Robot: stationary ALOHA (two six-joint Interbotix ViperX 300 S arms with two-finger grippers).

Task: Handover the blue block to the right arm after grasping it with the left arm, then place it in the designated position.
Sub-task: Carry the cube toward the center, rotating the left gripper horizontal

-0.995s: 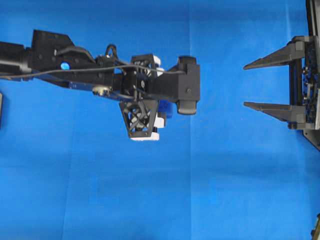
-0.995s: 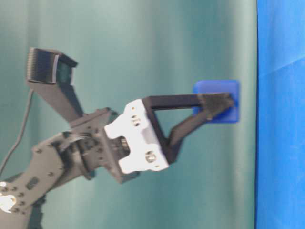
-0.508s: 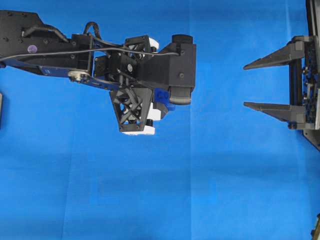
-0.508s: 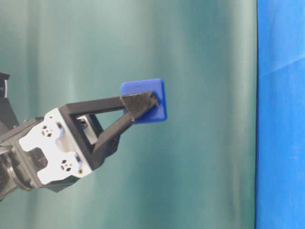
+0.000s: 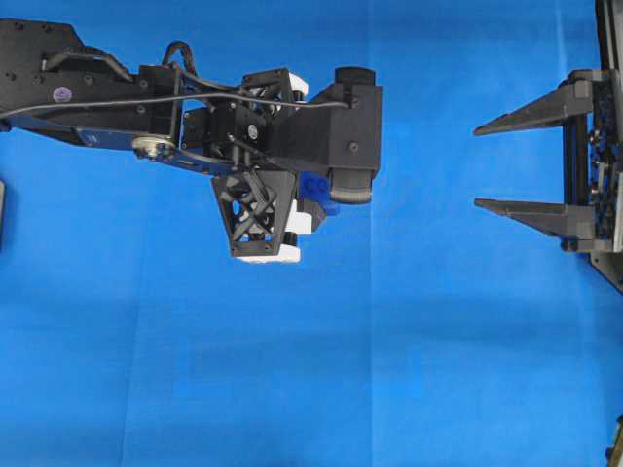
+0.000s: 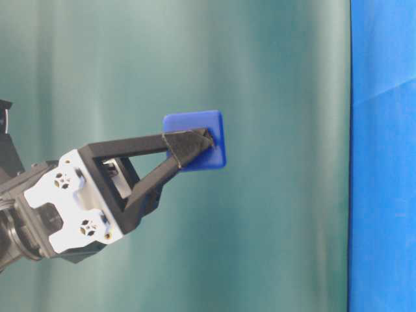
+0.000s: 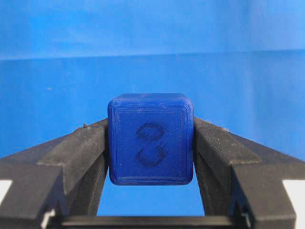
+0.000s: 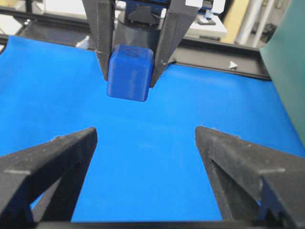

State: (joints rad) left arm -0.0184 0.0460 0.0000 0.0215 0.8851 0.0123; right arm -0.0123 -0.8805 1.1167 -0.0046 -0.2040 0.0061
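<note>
Blue cloth [image 5: 409, 370] below; left gripper [image 7: 150, 143] clamped blue block [image 7: 150, 138], embossed face toward wrist camera; right gripper [image 8: 143, 138] gaped wide.

blue block [image 7: 150, 138] matt layered plastic with faint print lines, gripper fingers [image 7: 78, 155] rough grainy black, blue cloth [image 5: 409, 370] smooth, creased

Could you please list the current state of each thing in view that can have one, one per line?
Blue block: clamped between the left tool's fingers, lifted clear of the cloth.
Left tool: shut on the blue block, one finger on each side face.
Right tool: open, empty, apart from the block and pointed toward it.
Blue cloth: lying flat on the table, faintly creased.
</note>
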